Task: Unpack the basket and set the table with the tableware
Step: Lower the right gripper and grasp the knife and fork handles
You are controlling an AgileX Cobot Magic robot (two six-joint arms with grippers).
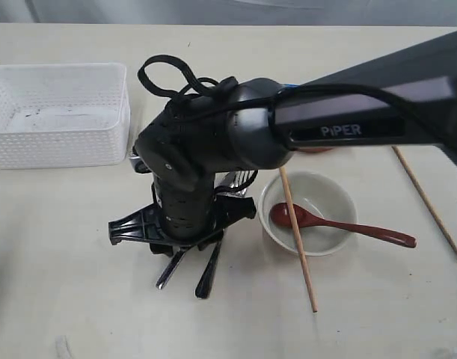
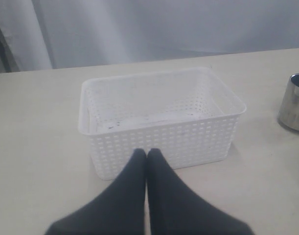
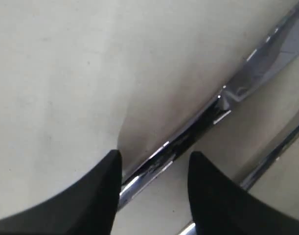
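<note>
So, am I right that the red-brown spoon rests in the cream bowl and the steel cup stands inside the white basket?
Not quite: the left wrist view shows the steel cup standing on the table beside the white basket, not inside it. The red-brown spoon does rest in the cream bowl.

a staged robot test bench, most likely a lab rather than a home or a dining room. a wide, pale beige worktop [image 1: 56, 284] with faint scuffs carries a few props: a white perforated plastic basket [image 1: 56, 112], a cream bowl [image 1: 329, 193] and loose steel cutlery [image 1: 207, 277]. a black robot arm [image 1: 348, 112] lettered "piper", with looped cables [image 1: 164, 75], reaches over it. a plain grey-white curtain [image 2: 164, 29] hangs behind the worktop
</note>
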